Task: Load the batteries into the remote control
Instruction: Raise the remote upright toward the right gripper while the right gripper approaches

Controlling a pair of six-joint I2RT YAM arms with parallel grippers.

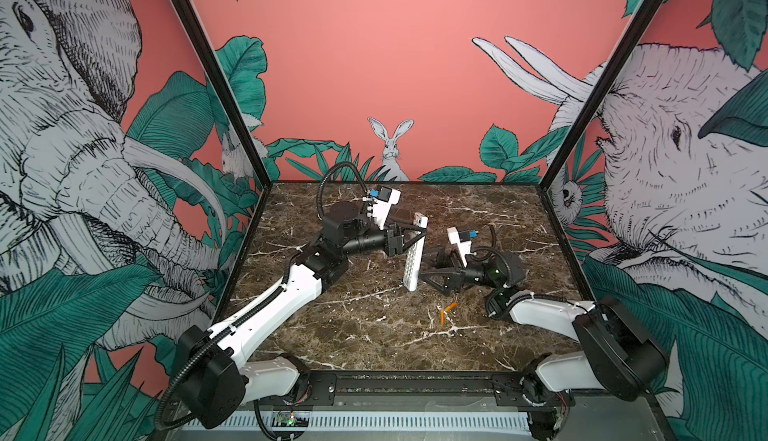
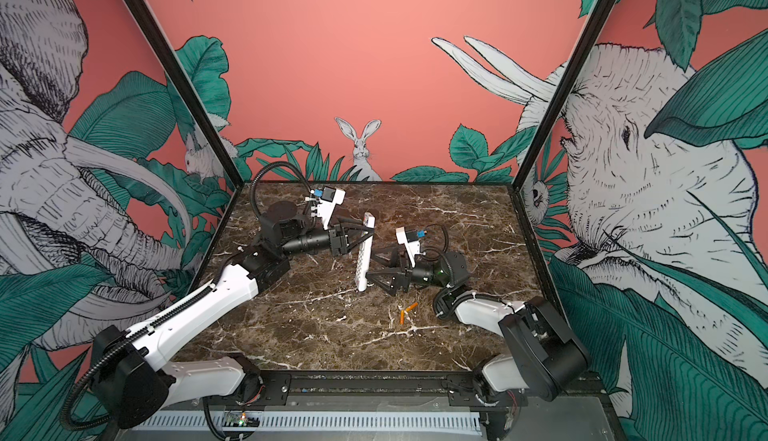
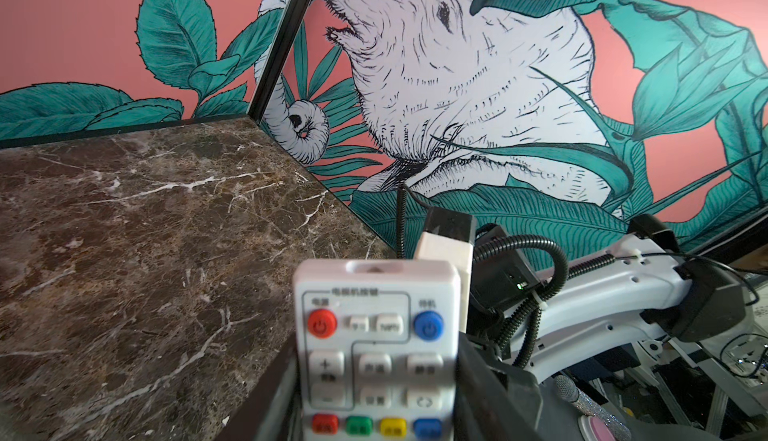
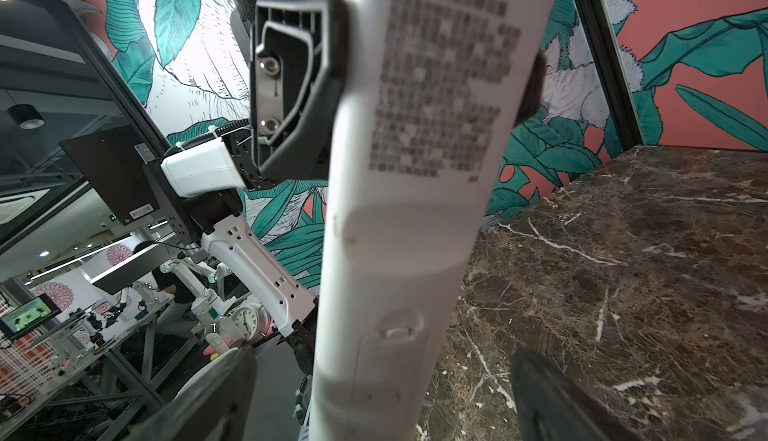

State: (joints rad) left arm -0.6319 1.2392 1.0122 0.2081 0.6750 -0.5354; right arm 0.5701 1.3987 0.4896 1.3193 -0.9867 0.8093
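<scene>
We see the left gripper (image 1: pixel 418 233) clenched across the width of the remote control (image 1: pixel 416 254), just below its coloured top buttons, and holding it clear of the marble table (image 1: pixel 365 335) at a steep tilt, lower end down. The right gripper (image 1: pixel 424 269) is spread wide, with one finger on each side of the remote's lower end. We cannot tell whether either pad touches it.

In the left wrist view the button face shows a red power button (image 3: pixel 322 323), a blue one (image 3: pixel 428 326), a plus key, and a red, green, yellow and blue row. The Chinese captions are too soft for us to read. In the right wrist view the plain back carries a blurred block of print (image 4: pixel 440 81), and the battery cover (image 4: pixel 388 370) seems closed.

The batteries (image 1: pixel 446 312) lie on the table, meeting in a V, near the right arm and well apart from both grippers.
</scene>
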